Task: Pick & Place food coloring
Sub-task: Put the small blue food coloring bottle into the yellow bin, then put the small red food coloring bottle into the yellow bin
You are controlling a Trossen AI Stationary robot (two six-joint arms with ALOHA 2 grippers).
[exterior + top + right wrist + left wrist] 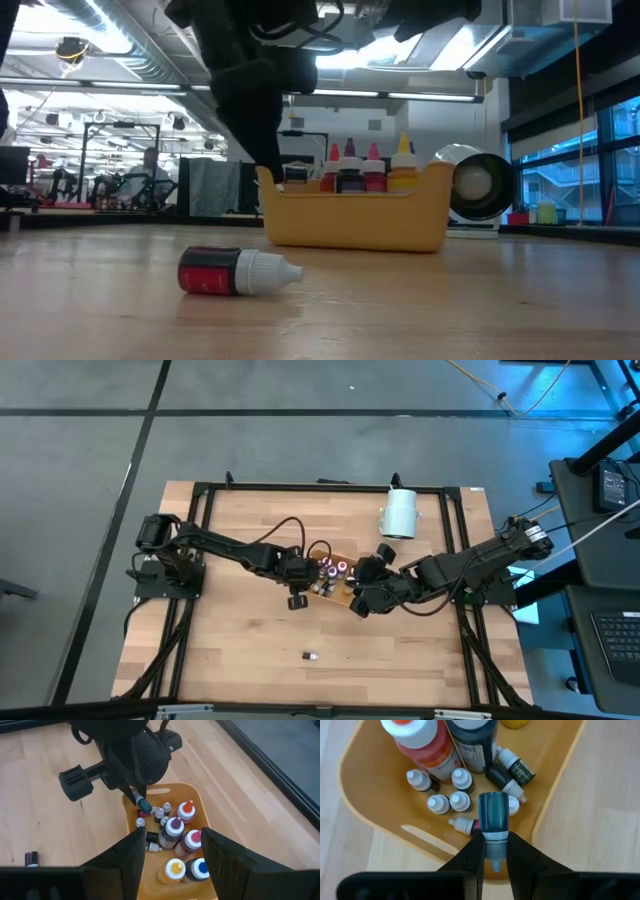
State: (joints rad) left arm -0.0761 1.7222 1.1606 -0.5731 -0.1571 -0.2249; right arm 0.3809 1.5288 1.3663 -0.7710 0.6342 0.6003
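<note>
The left gripper (495, 851) pinches a little blue bottle (493, 820) over the orange tray (365, 785) of bottles, while the right gripper (172, 855) waits open beside the tray.

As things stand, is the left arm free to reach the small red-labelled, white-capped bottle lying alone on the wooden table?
Probably not yet: the left gripper is shut on a blue vial over the orange tray. The bottle itself lies unobstructed.

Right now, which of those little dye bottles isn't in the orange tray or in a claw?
The red-labelled bottle with a white cap, lying on its side alone on the table, apart from the tray.
</note>
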